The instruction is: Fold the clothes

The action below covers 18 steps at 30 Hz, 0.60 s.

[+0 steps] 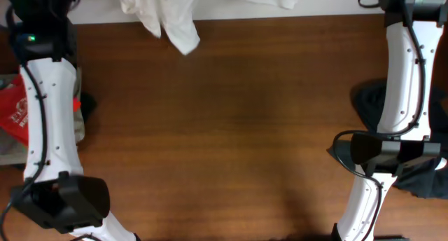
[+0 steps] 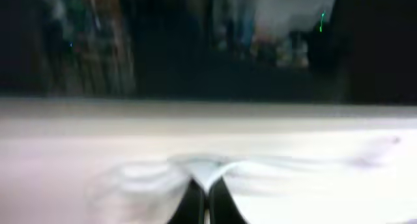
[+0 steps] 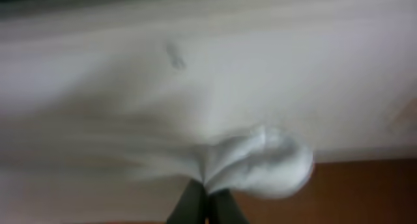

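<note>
A white garment point(image 1: 168, 17) hangs from both grippers above the far edge of the brown table point(image 1: 231, 129), partly cut off by the top of the overhead view. In the left wrist view my left gripper point(image 2: 207, 191) is shut on a fold of white cloth point(image 2: 202, 167), which spreads out taut and blurred to both sides. In the right wrist view my right gripper point(image 3: 207, 195) is shut on white cloth point(image 3: 260, 159), with a rounded bunch just right of the fingers. Neither gripper's fingers show in the overhead view.
A dark garment point(image 1: 420, 178) lies at the right edge under the right arm point(image 1: 402, 80). A red bag point(image 1: 14, 108) sits at the left edge beside the left arm point(image 1: 49, 108). Bare table shows in the right wrist view point(image 3: 365, 191).
</note>
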Each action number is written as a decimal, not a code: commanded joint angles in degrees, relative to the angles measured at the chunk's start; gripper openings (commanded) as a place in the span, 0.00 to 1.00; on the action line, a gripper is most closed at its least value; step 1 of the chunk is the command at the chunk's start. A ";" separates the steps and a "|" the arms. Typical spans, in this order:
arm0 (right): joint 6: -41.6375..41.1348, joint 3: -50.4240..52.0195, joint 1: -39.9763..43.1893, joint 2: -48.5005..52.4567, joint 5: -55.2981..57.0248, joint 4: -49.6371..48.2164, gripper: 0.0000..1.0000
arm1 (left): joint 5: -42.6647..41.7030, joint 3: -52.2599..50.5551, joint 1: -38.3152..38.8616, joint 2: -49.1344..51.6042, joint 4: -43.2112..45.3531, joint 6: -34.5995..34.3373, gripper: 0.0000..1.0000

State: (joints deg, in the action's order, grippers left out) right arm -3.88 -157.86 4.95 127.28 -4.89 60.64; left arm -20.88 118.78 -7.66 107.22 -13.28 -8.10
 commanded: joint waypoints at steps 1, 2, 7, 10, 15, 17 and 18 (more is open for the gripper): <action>2.45 2.45 1.90 -0.17 17.33 11.02 0.04 | -3.91 0.90 -1.77 -0.85 -24.76 0.94 0.00; 2.62 5.77 1.90 0.37 19.12 15.30 0.04 | -3.32 0.59 -1.36 0.00 -35.93 4.70 0.00; 1.66 28.85 1.88 0.55 15.65 24.04 0.04 | -3.37 -2.60 2.01 9.44 -63.01 12.94 0.00; -0.83 42.45 1.88 0.55 15.65 25.11 0.04 | -3.26 -9.25 4.33 14.43 -70.05 15.98 0.00; -7.48 58.95 1.86 0.52 12.37 25.70 0.04 | -0.04 -25.62 3.76 14.36 -68.52 14.14 0.00; -7.89 63.06 1.88 0.28 12.33 24.98 0.04 | 0.76 -28.72 2.54 14.10 -67.84 14.14 0.00; -8.28 66.07 1.95 -0.24 12.39 23.56 0.04 | 0.76 -29.62 2.05 13.88 -67.45 13.68 0.00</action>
State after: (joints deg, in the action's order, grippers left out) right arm -9.69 -95.66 6.46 128.55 7.42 85.36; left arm -22.20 91.96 -3.75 121.89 -81.21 6.22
